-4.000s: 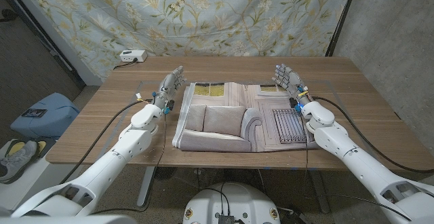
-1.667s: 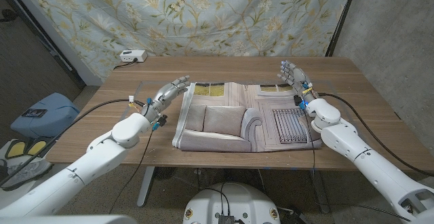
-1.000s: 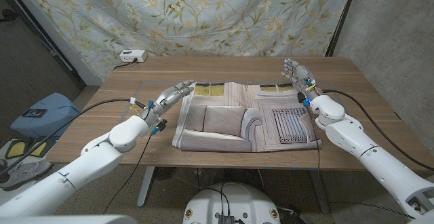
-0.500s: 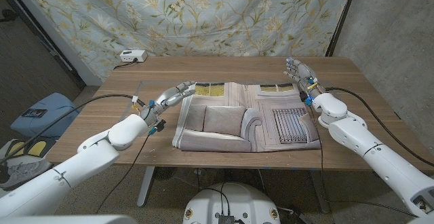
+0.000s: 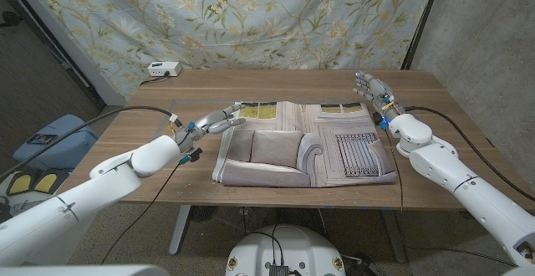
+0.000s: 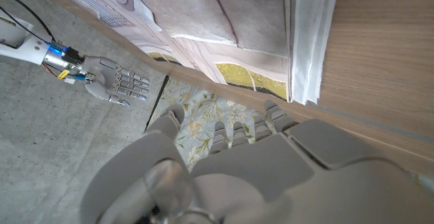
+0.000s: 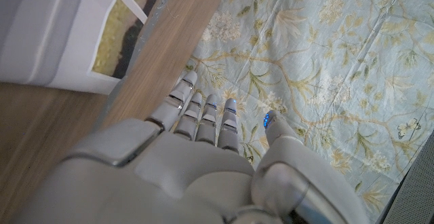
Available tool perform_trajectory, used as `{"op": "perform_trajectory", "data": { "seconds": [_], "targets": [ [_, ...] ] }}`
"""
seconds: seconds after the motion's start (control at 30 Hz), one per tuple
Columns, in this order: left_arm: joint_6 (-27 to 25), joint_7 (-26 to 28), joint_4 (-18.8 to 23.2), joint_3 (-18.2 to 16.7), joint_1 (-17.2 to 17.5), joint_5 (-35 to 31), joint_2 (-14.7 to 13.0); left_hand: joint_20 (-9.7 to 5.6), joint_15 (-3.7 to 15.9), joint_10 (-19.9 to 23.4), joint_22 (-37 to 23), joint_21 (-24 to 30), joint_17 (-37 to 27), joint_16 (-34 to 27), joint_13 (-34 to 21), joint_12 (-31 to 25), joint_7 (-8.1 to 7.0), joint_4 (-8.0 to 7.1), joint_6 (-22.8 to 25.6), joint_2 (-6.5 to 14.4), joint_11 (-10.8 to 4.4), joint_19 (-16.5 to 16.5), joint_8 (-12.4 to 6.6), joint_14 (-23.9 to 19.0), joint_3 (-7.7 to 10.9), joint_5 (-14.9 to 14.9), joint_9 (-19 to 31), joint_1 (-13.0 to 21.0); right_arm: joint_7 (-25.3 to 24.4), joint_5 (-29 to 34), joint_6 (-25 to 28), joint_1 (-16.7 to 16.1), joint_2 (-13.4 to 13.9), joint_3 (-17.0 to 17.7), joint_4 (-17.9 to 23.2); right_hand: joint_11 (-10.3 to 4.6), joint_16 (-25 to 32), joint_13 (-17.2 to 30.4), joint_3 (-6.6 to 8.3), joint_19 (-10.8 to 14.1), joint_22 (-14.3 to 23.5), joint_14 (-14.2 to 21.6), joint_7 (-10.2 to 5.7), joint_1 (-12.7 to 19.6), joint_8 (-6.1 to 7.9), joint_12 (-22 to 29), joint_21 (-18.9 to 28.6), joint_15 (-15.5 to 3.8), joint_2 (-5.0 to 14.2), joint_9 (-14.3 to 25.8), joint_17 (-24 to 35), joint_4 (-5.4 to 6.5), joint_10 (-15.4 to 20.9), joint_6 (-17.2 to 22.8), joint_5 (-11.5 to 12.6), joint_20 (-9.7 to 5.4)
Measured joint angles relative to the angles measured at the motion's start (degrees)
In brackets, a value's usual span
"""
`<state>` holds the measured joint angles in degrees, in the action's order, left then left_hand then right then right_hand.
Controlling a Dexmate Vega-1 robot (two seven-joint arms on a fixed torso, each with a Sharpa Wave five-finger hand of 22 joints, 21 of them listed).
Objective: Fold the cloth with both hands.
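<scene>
A printed cloth (image 5: 301,146) with a sofa picture lies spread on the wooden table (image 5: 125,142), near its front edge. My left hand (image 5: 216,120) hovers at the cloth's far left corner, fingers apart and pointing across the cloth, holding nothing. My right hand (image 5: 370,88) is just beyond the far right corner, fingers spread, empty. In the left wrist view, the left hand (image 6: 224,163) is near the cloth's edge (image 6: 305,41), and the right hand (image 6: 112,85) shows across the cloth. The right wrist view shows my right hand (image 7: 190,156) past the cloth's corner (image 7: 47,34).
A small white box (image 5: 164,69) sits at the table's far left corner. A floral curtain (image 5: 251,17) hangs behind the table. A blue bag (image 5: 46,140) lies on the floor to the left. Bare wood lies beyond the cloth.
My left hand has swung from beside the cloth's left edge toward its far left corner, fingers now pointing across it. My right hand has drifted slightly farther back and outward.
</scene>
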<state>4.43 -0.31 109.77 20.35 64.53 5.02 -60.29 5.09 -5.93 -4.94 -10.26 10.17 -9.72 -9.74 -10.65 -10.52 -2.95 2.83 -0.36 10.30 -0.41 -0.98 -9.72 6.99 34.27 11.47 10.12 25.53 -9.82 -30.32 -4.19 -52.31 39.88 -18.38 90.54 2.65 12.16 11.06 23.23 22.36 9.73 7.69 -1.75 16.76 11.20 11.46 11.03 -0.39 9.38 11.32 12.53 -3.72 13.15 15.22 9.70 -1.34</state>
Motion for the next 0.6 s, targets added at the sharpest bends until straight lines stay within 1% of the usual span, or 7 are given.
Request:
{"op": "perform_trajectory", "data": {
  "seconds": [0.1, 0.2, 0.37, 0.47, 0.5, 0.53, 0.6],
  "targets": [
    [-1.03, -1.38, 0.78, 0.11, -0.24, -0.6, -1.31, -0.29, 0.09, -0.24, 0.0, 0.0, 0.0, 0.0, 0.0, 0.0, 0.17, 0.0, -0.19, 0.15, -0.2, 0.29, 0.0, 0.09, 0.0, 0.0, 0.0, -0.45, -0.09, 0.18, 0.37, -0.05, 0.57, 0.07, 0.45, 0.0, 0.0, 0.0, 0.0, 0.0, 0.0, -0.21, 0.0, 0.0, 0.0, 0.0, 0.0, 0.21, 0.0, 0.0, 0.0, 0.0, 0.0, 0.0, 0.0, 0.0],
    [-1.86, -2.39, 0.78, 0.11, -0.24, -0.97, -1.31, 0.02, 0.09, -0.62, 0.0, 0.0, 0.0, 0.0, 0.0, 0.0, 0.48, 0.0, -0.5, 0.08, -0.01, 0.6, 0.0, 0.09, 0.0, 0.0, 0.0, -0.52, -0.19, 0.37, 0.76, -0.08, 1.2, 0.08, 1.02, 0.02, 0.0, 0.0, 0.0, -0.22, 0.0, -0.22, 0.03, 0.0, 0.0, 0.0, 0.0, 0.21, 0.0, 0.0, 0.0, 0.0, -0.02, -0.02, 0.0, 0.23],
    [-3.29, -4.13, 2.35, 0.34, -0.7, -1.46, -4.08, -0.08, 0.41, -0.62, 0.0, 0.01, 0.0, 0.0, -0.01, 0.0, 0.54, -0.23, -0.55, -0.01, 0.0, 1.12, 0.0, 0.41, -0.23, 0.0, 0.0, -0.6, -0.87, 1.52, 3.52, -0.09, 2.28, 0.08, 1.94, 0.3, 0.0, 0.0, 0.0, -0.32, 0.0, -0.41, 0.32, 0.0, 0.0, 0.0, 0.0, 0.41, 0.0, 0.0, 0.0, 0.0, -0.31, -0.31, 0.0, 0.32],
    [-4.21, -5.13, 2.35, 0.34, -0.7, -1.82, -4.08, 0.04, 0.4, -0.59, 0.0, 0.23, 0.01, -0.15, 0.0, 0.0, 0.69, -0.55, -0.69, 0.09, 0.03, 1.2, 0.0, 0.4, -0.55, 0.0, 0.0, -0.96, -0.87, 1.52, 3.52, 0.0, 2.92, 0.0, 2.39, 0.3, 0.0, 0.0, 0.0, -0.32, 0.0, -0.41, 0.32, 0.0, 0.0, 0.0, 0.0, 0.41, 0.0, 0.0, 0.0, 0.0, -0.31, -0.31, 0.0, 0.32],
    [-4.48, -5.44, 2.35, 0.34, -0.7, -1.94, -4.08, 0.17, 0.39, -0.39, 0.0, 0.46, 0.01, -0.24, -0.01, -0.04, 0.69, -0.56, -0.69, 0.09, 0.22, 1.06, 0.0, 0.39, -0.55, 0.0, 0.0, -0.96, -1.27, 2.16, 5.5, 0.12, 3.26, -0.08, 2.64, 0.3, 0.0, 0.0, 0.0, -0.31, 0.0, -0.41, 0.32, 0.0, 0.0, 0.0, 0.0, 0.41, 0.0, 0.0, 0.0, -0.01, -0.31, -0.31, 0.0, 0.32],
    [-4.95, -6.04, 3.17, 0.63, -1.13, -2.23, -5.57, 0.31, 0.37, -0.39, 0.0, 0.48, 0.01, -0.29, -0.01, -0.28, 0.69, -0.56, -0.69, 0.09, 0.22, 0.87, 0.0, 0.34, -0.55, 0.0, 0.0, -0.96, -1.27, 2.16, 5.5, 0.16, 3.34, -0.1, 2.69, 0.3, 0.0, 0.0, -0.15, -0.31, 0.0, -0.41, 0.32, 0.0, 0.0, 0.0, 0.0, 0.41, 0.0, 0.0, 0.0, -0.15, -0.31, -0.31, 0.0, 0.32],
    [-5.5, -6.66, 3.64, 0.91, -1.44, -2.57, -6.31, 0.12, 0.3, -0.39, 0.0, 0.48, -0.24, -0.46, -0.01, -0.29, 0.69, -0.56, -0.69, 0.09, 0.22, 0.66, 0.0, 0.05, -0.55, 0.0, 0.0, -0.96, -1.4, 2.51, 6.47, 0.37, 3.76, -0.22, 2.97, 0.3, 0.0, 0.0, -0.16, -0.31, 0.0, -0.41, 0.32, 0.0, 0.0, 0.0, 0.0, 0.41, 0.0, 0.0, 0.0, -0.16, -0.31, -0.31, 0.0, 0.32]
  ]
}}
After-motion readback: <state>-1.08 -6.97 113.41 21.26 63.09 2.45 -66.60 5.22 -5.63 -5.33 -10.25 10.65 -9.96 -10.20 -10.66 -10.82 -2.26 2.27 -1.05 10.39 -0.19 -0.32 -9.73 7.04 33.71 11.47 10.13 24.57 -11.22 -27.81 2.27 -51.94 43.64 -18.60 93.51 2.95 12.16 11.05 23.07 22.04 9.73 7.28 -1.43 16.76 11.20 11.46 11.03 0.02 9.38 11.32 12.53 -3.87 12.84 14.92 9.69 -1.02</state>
